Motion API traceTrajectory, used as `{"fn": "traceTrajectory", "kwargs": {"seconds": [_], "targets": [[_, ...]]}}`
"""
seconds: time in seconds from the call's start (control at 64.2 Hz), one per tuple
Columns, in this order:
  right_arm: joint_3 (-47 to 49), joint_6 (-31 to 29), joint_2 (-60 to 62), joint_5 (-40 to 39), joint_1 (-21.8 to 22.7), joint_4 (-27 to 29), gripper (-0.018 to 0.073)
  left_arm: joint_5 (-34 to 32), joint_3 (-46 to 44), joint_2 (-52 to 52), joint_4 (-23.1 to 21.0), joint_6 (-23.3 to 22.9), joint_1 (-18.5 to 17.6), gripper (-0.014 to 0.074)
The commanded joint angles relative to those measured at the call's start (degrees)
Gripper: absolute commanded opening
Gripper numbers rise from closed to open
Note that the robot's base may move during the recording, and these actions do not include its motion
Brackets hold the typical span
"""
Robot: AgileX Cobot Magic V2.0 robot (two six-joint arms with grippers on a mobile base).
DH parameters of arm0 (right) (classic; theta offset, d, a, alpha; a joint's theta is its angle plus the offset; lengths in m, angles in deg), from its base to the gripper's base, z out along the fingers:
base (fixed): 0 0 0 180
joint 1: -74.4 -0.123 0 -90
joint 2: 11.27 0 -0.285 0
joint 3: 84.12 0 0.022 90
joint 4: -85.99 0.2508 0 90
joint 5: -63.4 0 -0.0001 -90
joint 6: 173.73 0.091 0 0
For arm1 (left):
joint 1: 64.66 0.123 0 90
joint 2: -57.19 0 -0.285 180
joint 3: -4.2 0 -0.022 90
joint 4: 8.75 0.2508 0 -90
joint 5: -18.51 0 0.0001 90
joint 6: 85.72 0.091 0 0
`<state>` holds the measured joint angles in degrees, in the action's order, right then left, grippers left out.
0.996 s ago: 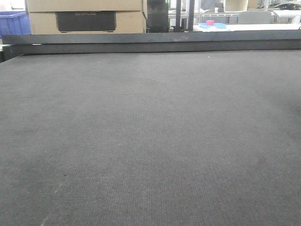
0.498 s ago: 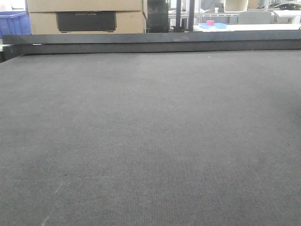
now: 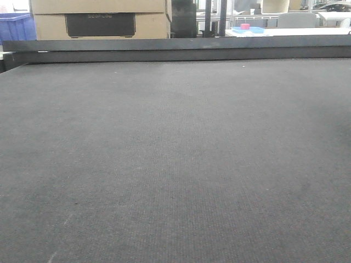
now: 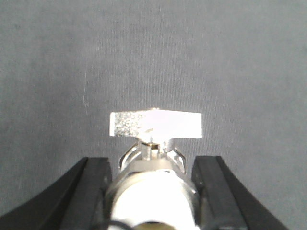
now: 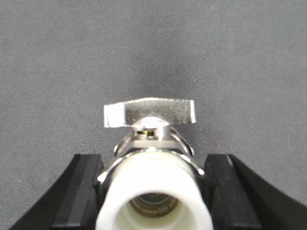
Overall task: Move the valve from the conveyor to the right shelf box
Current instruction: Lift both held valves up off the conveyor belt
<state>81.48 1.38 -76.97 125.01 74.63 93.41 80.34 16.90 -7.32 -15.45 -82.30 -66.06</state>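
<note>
Both, we judge, are rigid, hefty and slick: left end effector [image 4: 151, 165] clamps left valve [image 4: 154, 123] by its white body, right end effector [image 5: 153, 163] clamps right valve [image 5: 149, 112] likewise.

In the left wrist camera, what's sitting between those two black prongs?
A shiny metal valve with a white end fills the gap, with the grey conveyor behind it; left wrist view.

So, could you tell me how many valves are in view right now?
2. One valve sits between the left gripper's jaws; the other valve between the right gripper's jaws. The front view shows none on the conveyor, though others may lie out of frame.
</note>
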Motion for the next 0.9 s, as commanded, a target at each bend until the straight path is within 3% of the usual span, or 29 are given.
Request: {"fn": "traceTrajectory", "kwargs": {"seconds": [0.0, 0.592, 0.887], "targets": [[0.8, -0.4, 0.9, -3.2, 0.3, 0.1, -0.0165, -4.9, -0.7, 0.6, -0.6, 0.0, 0.1, -0.0111], [0.8, -0.4, 0.9, -3.3, 0.3, 0.1, -0.0165, -27.5, -0.7, 0.6, -0.6, 0.0, 0.1, -0.0111], [0.8, -0.4, 0.9, -3.4, 0.3, 0.1, -0.0165, -29.2, -0.7, 0.6, -0.6, 0.0, 0.1, -0.0111]]}}
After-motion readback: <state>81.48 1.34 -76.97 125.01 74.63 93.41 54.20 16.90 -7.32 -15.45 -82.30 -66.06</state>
